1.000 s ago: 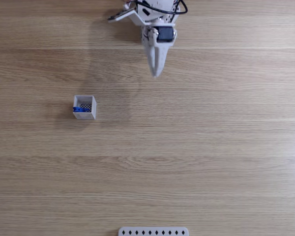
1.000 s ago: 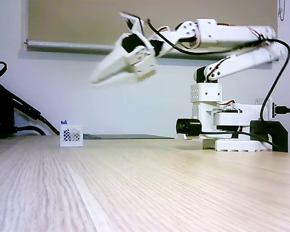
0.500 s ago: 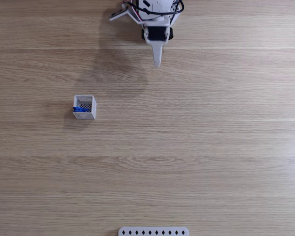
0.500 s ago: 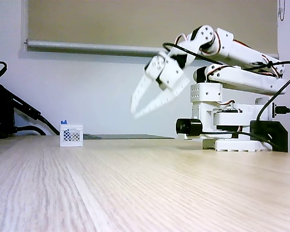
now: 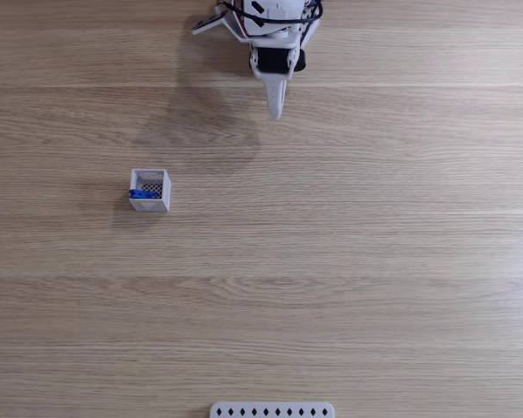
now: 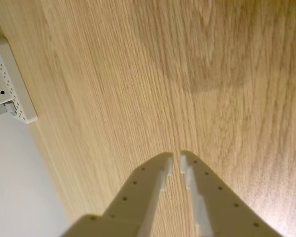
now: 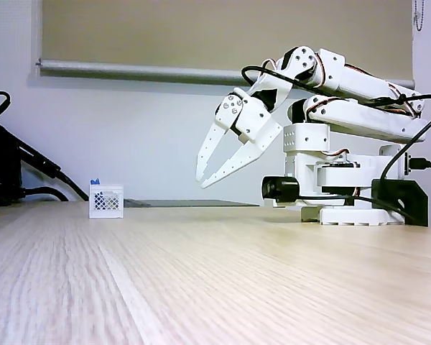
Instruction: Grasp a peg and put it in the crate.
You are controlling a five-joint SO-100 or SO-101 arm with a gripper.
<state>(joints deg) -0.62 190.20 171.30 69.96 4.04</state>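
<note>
The white crate [image 5: 148, 205] stands on the wooden table, left of centre in a fixed view from above. The blue peg [image 5: 139, 193] lies inside it along its near side. From the side, in a fixed view, the crate [image 7: 105, 203] is at the far left with the peg's tip [image 7: 95, 180] poking above its rim. My gripper [image 5: 275, 111] hangs in the air near the arm's base, far from the crate, pointing down at an angle [image 7: 202, 182]. In the wrist view the fingertips [image 6: 176, 157] leave only a thin slit and hold nothing.
A long white strip with diamond holes [image 5: 272, 409] lies at the table's near edge, and a white perforated piece [image 6: 10, 84] shows at the table edge. The arm's base [image 7: 345, 205] stands on the right; black cables [image 7: 14, 169] sit at the left.
The arm has folded back toward its base and the gripper has dropped from high and stretched out to a downward tilt. Crate and peg have not moved.
</note>
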